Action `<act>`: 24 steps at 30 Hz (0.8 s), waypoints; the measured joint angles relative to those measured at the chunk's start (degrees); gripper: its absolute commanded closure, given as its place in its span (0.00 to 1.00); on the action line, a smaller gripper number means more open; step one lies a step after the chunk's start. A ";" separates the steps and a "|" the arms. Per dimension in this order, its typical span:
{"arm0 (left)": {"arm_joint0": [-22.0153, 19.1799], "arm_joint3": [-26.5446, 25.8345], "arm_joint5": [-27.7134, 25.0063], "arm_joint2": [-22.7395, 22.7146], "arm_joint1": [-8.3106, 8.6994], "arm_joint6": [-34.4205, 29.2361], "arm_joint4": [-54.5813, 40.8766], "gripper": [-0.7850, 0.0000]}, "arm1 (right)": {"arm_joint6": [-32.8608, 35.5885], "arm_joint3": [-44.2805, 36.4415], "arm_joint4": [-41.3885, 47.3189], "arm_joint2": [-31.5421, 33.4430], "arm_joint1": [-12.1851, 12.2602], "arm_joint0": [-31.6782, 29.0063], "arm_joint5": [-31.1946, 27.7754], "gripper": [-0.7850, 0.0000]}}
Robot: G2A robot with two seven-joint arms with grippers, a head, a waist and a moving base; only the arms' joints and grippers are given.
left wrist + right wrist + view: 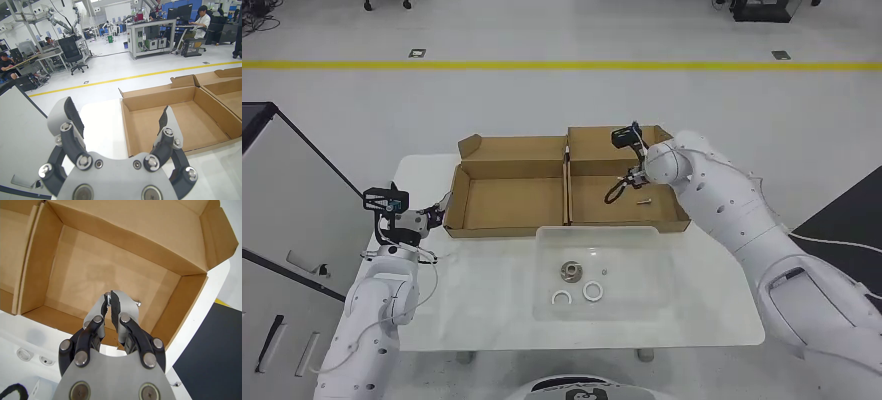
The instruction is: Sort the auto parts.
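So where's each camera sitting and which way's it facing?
Top view: above the arms, down at table, left box, right box; both arms show.
Left wrist view: on left wrist, across left box toward the room; open left gripper shows.
Right wrist view: on right wrist, down into right box; right gripper holds a bolt.
Shared: both boxes, in all three.

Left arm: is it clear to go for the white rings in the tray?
Probably yes. The left pincer is open and empty beside the left box, the white rings lie uncovered in the open-topped tray, and the right pincer is off over the right box, shut on a bolt.
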 measured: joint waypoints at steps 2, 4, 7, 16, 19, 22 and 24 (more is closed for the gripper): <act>0.00 0.00 0.00 0.00 0.00 0.00 0.00 0.00 | -0.02 1.04 -0.37 -0.49 -0.30 -0.09 0.03 1.00; 0.00 0.00 0.00 0.00 0.00 0.00 0.00 0.00 | -0.06 2.19 -0.81 -1.02 -0.66 -0.17 0.07 1.00; 0.00 0.00 0.00 0.00 0.00 0.00 0.00 0.00 | -0.31 3.82 -2.05 -1.92 -1.17 -0.19 0.15 1.00; 0.00 0.00 0.00 0.00 0.00 0.00 0.00 0.00 | -1.86 8.84 -3.93 -3.67 -2.88 0.09 0.18 1.00; 0.00 0.00 0.00 0.00 0.00 0.00 0.00 0.00 | -2.17 10.38 -4.03 -4.01 -3.47 0.29 0.01 1.00; 0.00 0.00 0.00 0.00 0.00 0.00 0.00 0.00 | -2.33 11.68 -3.99 -4.24 -4.03 0.47 -0.23 1.00; 0.00 0.00 0.00 0.00 0.00 0.00 0.00 0.00 | -2.55 12.59 -3.97 -4.33 -4.39 0.65 -0.39 1.00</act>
